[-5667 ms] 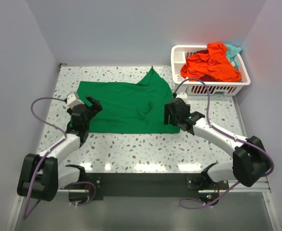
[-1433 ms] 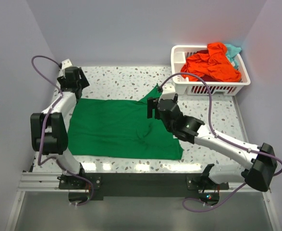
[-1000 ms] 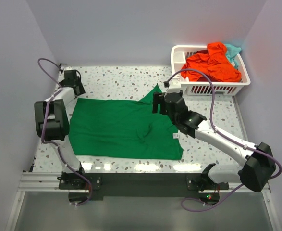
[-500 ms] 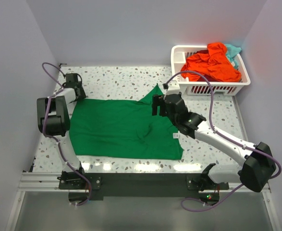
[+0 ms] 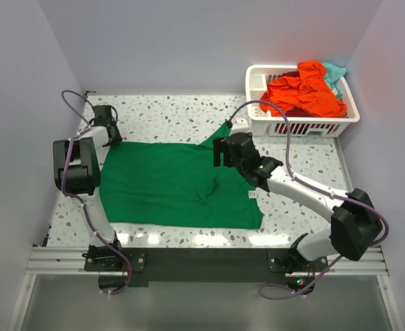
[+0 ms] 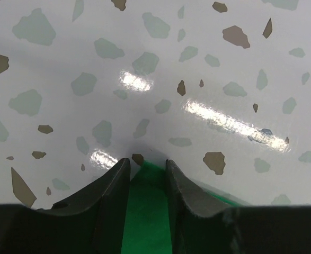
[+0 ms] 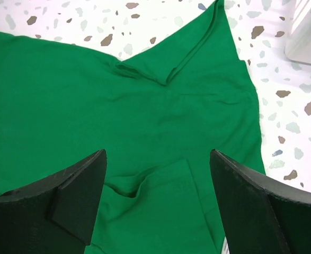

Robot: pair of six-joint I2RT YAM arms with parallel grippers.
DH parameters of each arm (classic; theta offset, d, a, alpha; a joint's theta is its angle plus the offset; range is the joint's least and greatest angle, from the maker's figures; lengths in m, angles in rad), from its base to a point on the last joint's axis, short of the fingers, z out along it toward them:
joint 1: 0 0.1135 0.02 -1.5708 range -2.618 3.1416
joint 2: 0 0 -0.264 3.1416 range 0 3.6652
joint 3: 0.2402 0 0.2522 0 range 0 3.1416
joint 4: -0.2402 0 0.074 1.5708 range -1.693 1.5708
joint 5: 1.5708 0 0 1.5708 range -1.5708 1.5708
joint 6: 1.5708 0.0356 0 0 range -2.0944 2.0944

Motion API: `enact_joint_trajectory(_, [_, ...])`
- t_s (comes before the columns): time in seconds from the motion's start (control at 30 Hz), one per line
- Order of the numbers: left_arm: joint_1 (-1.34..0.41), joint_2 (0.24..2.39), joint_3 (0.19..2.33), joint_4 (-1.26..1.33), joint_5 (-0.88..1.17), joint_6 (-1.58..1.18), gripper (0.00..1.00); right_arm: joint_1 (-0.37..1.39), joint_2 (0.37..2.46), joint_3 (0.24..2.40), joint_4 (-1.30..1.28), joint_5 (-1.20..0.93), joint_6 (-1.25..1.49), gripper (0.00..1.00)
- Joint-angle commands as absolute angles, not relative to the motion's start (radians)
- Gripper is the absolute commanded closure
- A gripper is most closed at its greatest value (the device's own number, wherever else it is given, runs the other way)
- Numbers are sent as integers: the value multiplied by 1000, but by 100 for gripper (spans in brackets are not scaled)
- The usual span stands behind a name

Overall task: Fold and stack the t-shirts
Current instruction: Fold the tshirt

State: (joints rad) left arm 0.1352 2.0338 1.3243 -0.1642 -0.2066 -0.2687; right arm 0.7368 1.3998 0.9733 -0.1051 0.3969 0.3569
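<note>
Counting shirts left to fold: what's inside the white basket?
The basket holds a crumpled orange-red shirt heaped on top, with a teal shirt poking out at its far right corner. Whatever lies beneath them is covered, so the count stays uncertain.

Speckled terrazzo table (image 5: 181, 114) w/ glossy light glare, plain pale lilac walls (image 5: 188, 41) on 3 sides

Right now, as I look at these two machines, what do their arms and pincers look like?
Both the left arm and right arm are white tubes joined by chunky black joints, each trailing a looping purple cable. The left gripper and right gripper each have two matte black, wedge-shaped fingers.
</note>
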Motion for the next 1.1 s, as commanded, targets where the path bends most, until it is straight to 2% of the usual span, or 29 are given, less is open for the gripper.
enact_joint_trajectory(0.0, [144, 2049, 1358, -135, -183, -250, 63, 718, 1463, 1063, -71, 374, 341, 18])
enact_joint_trajectory(0.2, [144, 2054, 1358, -132, -178, -244, 83, 667, 1644, 1242, -95, 354, 301, 18])
enact_joint_trajectory(0.33, [143, 2051, 1356, -132, -175, -241, 100, 627, 1831, 1412, -136, 333, 285, 18])
enact_joint_trajectory(0.8, [144, 2036, 1345, -124, -167, -241, 100, 509, 2302, 1929, -313, 284, 302, 23])
enact_joint_trajectory(1.07, [143, 2037, 1347, -121, -164, -239, 100, 485, 2385, 2014, -348, 307, 318, 24])
